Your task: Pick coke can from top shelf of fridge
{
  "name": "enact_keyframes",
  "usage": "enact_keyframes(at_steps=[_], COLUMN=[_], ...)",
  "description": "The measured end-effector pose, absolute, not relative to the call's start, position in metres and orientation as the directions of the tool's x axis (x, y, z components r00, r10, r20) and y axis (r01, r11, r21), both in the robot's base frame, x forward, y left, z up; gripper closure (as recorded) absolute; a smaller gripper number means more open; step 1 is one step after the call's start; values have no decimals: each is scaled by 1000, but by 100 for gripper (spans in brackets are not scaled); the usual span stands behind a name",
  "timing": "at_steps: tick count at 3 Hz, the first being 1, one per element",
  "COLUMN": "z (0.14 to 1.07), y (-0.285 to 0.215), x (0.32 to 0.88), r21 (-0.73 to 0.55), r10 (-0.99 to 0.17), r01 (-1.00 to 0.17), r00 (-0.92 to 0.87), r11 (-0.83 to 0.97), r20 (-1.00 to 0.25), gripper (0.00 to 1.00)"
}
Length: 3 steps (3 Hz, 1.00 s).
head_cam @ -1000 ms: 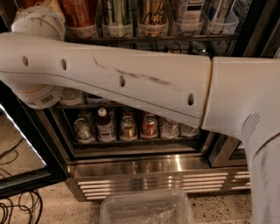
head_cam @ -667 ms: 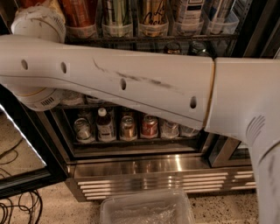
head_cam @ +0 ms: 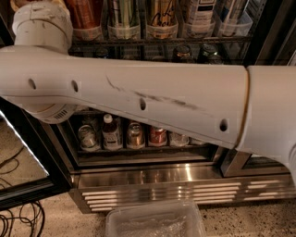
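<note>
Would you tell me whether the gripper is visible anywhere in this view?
No: only the white arm crosses in front of the fridge, and the gripper is out of view.

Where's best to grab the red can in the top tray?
Probably the red can by its upright side wall, above its clear tray, coming straight from the front; a neighbouring can crowds one side. The gripper is out of view.

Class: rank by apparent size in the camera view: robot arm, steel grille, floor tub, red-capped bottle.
1. Robot arm, nearest the camera, so inflated.
2. Steel grille.
3. Floor tub, partly cropped.
4. Red-capped bottle.
The pincer is out of view.
</note>
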<state>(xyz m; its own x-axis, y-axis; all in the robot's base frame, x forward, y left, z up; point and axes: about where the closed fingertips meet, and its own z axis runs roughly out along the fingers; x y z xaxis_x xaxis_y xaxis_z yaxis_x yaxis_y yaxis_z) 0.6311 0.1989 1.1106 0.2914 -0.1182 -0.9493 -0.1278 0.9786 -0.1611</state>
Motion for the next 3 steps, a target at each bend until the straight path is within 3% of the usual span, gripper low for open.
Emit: enact_keyframes(at_steps=[2,3], z=[1107,1121], y=[201,198], x=[596,577], r21=[-77,-101], r10=[22,43], r01=[-306,-403], r00=[307,333], r11=[949,910], r20=[-951,-942], gripper=[100,100])
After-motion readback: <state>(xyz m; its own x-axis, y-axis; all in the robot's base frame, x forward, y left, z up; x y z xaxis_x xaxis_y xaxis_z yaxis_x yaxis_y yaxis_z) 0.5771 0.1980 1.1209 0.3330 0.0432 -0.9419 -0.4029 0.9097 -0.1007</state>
